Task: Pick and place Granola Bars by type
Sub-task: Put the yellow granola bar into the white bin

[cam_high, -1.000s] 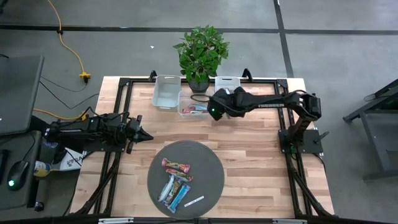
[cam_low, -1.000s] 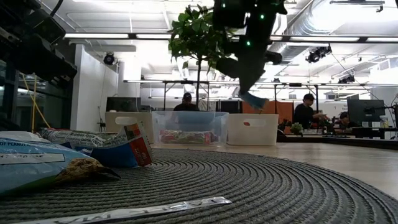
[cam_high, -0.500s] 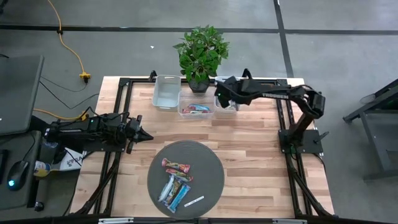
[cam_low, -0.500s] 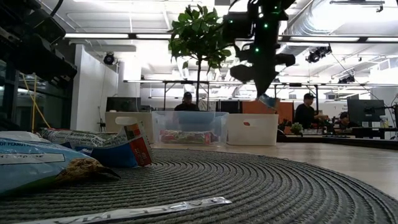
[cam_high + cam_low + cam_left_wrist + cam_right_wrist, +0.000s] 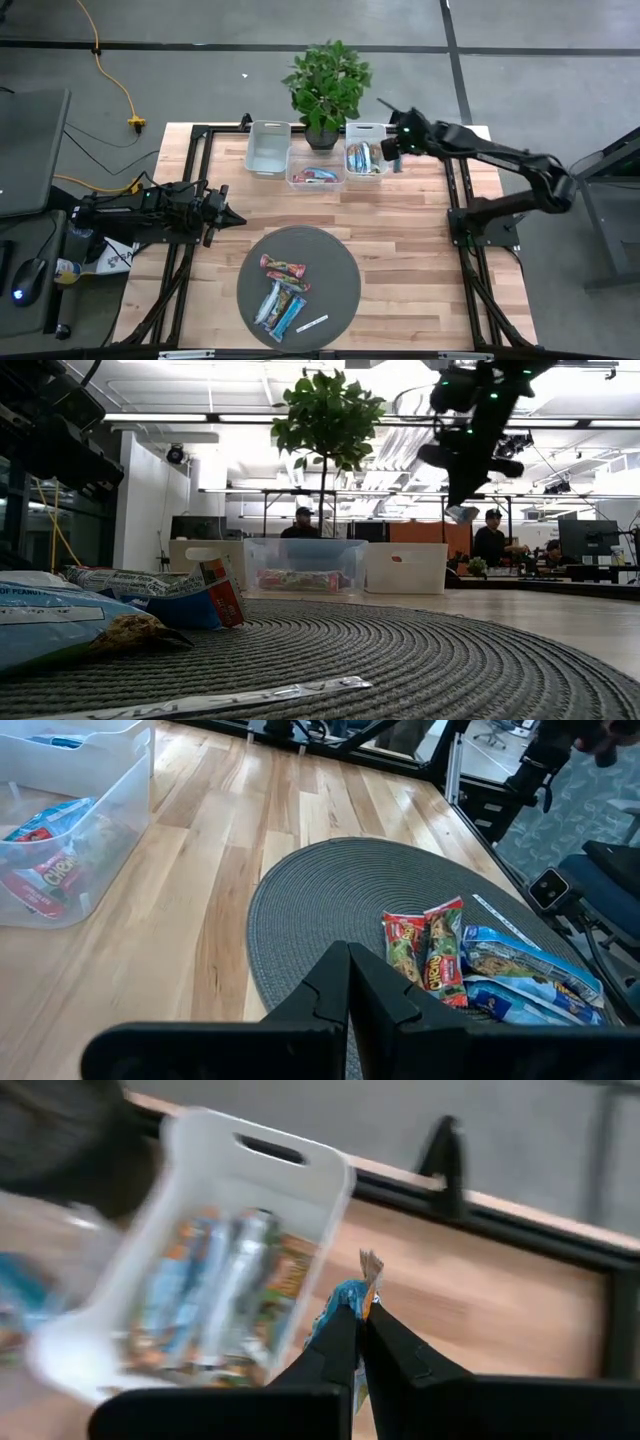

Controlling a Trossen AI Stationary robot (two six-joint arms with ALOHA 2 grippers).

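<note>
Wooden desk [image 5: 400, 230]: granola bars [image 5: 280, 295] on round grey mat [image 5: 335, 265]; more in far bins. Right gripper [image 5: 358, 1320] pinching blue-wrapped bar [image 5: 347, 1298] beside far-right white bin [image 5: 364, 160]. Left gripper [image 5: 238, 218] pressed together, empty.

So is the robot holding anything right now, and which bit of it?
Yes. The right gripper is shut on a blue granola bar, pinching one end of its wrapper, beside the white bin. The left gripper is shut and holds nothing.

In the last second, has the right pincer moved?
Yes. The right pincer swung rightward from the middle bin, holding a bar.
</note>
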